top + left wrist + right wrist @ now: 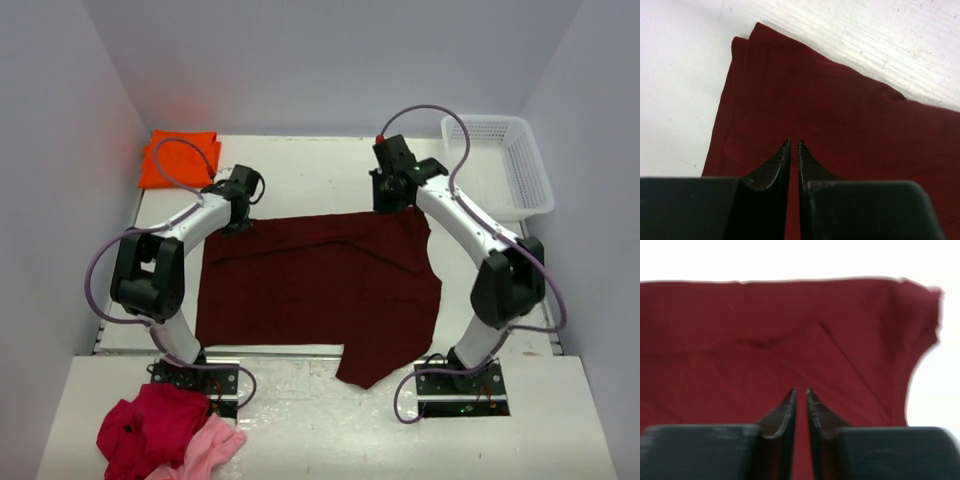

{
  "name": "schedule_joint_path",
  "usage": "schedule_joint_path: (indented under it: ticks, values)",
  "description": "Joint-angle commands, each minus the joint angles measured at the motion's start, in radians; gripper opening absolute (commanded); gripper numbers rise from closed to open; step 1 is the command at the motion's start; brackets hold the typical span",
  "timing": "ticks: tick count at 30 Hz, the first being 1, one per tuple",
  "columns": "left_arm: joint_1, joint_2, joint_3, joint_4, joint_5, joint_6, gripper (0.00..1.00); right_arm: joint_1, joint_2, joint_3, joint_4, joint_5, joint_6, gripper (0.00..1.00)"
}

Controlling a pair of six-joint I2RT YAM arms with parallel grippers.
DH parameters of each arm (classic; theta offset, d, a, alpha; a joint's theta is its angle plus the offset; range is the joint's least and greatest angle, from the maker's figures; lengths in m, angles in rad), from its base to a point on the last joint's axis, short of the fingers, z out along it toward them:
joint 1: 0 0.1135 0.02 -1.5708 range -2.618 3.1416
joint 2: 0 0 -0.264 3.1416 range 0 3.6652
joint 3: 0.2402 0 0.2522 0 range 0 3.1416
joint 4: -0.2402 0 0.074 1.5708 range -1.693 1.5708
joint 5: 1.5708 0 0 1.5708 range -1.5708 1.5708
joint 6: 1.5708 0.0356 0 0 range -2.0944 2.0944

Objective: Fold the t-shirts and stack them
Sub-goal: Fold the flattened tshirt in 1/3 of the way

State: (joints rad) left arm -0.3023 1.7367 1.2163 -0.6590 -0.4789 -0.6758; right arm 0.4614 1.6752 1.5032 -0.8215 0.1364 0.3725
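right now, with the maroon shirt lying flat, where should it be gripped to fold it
Pinch the maroon t-shirt at its two far corners, coming straight down from above. It lies spread flat on the table, so only the edges offer cloth to pinch, and the far edge runs straight. The left gripper and right gripper sit near those corners, one each.

The left arm (185, 228) rises from the near edge of the worktop (310, 170), elbow bent out toward the left edge and forearm reaching toward the far edge. The left gripper (794, 144) points down, its fingers (779, 162) drawn almost together with only a thin slit between them. The right arm (462, 218) mirrors this pose on the right side. The right gripper (801, 390) also points down with its fingers (784, 410) nearly closed.
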Motion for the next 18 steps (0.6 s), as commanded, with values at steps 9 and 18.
schedule_joint_path:
  ticks: [9, 18]
  values:
    - [-0.018, -0.075, -0.006, 0.039, 0.002, 0.033, 0.11, -0.026, 0.359, 0.250, 0.038, -0.169, -0.090, 0.34]
    - [-0.018, -0.075, 0.009, 0.048, 0.019, 0.045, 0.11, -0.067, 0.406, 0.203, 0.061, -0.138, -0.113, 0.47]
